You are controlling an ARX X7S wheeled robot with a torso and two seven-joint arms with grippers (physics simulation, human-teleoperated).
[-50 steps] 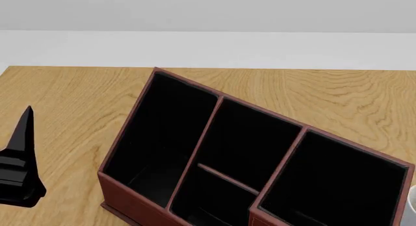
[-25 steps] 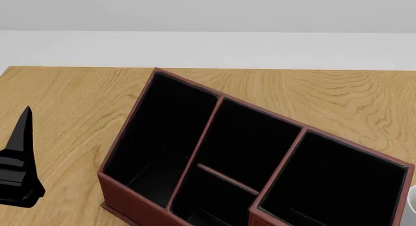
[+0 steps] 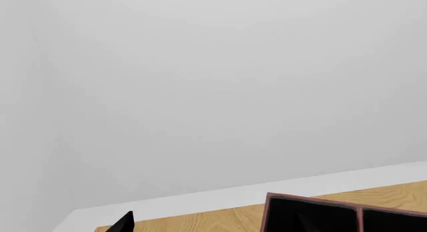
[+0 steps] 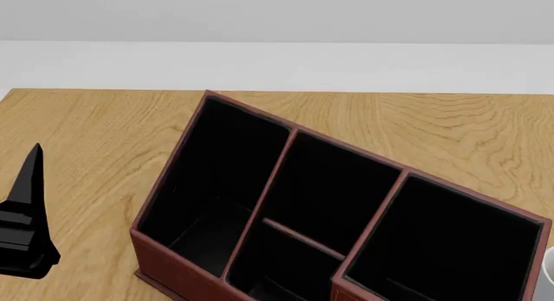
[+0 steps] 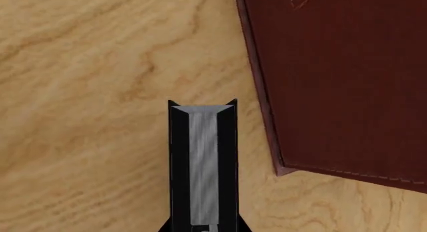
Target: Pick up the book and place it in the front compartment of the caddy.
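The caddy [image 4: 294, 131] is a red-brown box with a black inside and dividers; it fills the middle and right of the head view. Its outer wall shows in the right wrist view [image 5: 333, 82] and a corner shows in the left wrist view [image 3: 268, 214]. My right gripper [image 5: 203, 228] is shut on the book [image 5: 203, 162], which has black covers and grey page edges. It holds the book over the wooden table just beside the caddy's wall. My left gripper [image 4: 30, 184] is open and empty, left of the caddy; one of its fingertips [image 3: 124, 222] shows in the left wrist view.
The wooden table [image 4: 450, 126] runs back to a white wall. A sliver of a white mug [image 4: 548, 275] shows at the right edge, beside the caddy. The right gripper and the book are out of the head view.
Almost nothing has changed. My left gripper has drifted very slightly downward in the head view, and the caddy has not moved.
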